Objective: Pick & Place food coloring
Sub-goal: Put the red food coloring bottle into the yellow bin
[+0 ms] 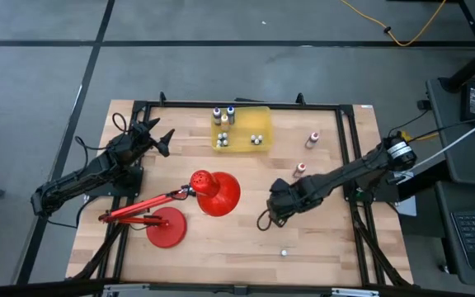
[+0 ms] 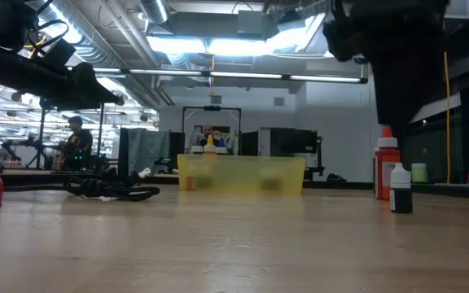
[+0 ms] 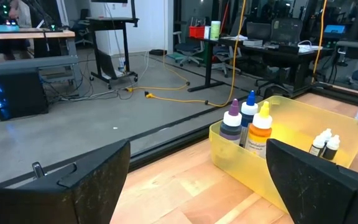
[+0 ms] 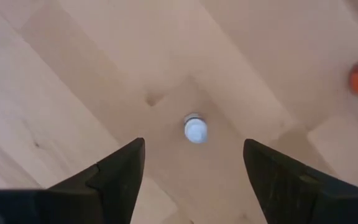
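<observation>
Right gripper (image 4: 194, 165) hanging with fingers apart above a white-capped bottle (image 4: 195, 130) standing near the table's (image 1: 221, 247) front edge

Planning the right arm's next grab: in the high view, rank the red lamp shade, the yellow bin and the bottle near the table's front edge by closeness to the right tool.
1. Red lamp shade, just to the left of the right tool, which is open.
2. Small bottle, toward the front edge; close to the shade's distance, so treat 1 and 2 as nearly tied.
3. Yellow bin, clearly farthest, toward the table's back edge.
</observation>
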You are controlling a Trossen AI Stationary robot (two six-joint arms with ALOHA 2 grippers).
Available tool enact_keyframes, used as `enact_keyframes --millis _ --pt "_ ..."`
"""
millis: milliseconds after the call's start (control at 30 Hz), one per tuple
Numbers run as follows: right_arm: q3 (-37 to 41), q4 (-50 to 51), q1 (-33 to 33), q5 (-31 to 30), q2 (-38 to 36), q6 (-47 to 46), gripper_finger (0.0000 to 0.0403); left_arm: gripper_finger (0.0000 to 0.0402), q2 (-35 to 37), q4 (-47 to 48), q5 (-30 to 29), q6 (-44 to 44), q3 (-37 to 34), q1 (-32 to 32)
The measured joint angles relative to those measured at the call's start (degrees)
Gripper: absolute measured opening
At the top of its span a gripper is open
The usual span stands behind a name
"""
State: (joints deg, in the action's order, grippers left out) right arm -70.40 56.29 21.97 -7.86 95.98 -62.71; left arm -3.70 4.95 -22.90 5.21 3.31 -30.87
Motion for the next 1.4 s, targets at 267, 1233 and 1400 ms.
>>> enact_keyframes --millis 267,1233,1400 --pt "6.1 -7.6 1.8 0.0 1.4 -1.4 0.0273 0.0365 0.0 0.0 0.0 0.0 0.0 0.0" --pt "9.0 -13.4 1.8 -0.2 4.0 1.7 0.0127 0.0365 0.0 0.0 0.0 0.0 0.0 0.0" --pt "5.5 -8.8 1.8 0.0 4.0 6.6 0.0074 0.0363 0.0 0.0 0.0 0.0 0.0 0.0"
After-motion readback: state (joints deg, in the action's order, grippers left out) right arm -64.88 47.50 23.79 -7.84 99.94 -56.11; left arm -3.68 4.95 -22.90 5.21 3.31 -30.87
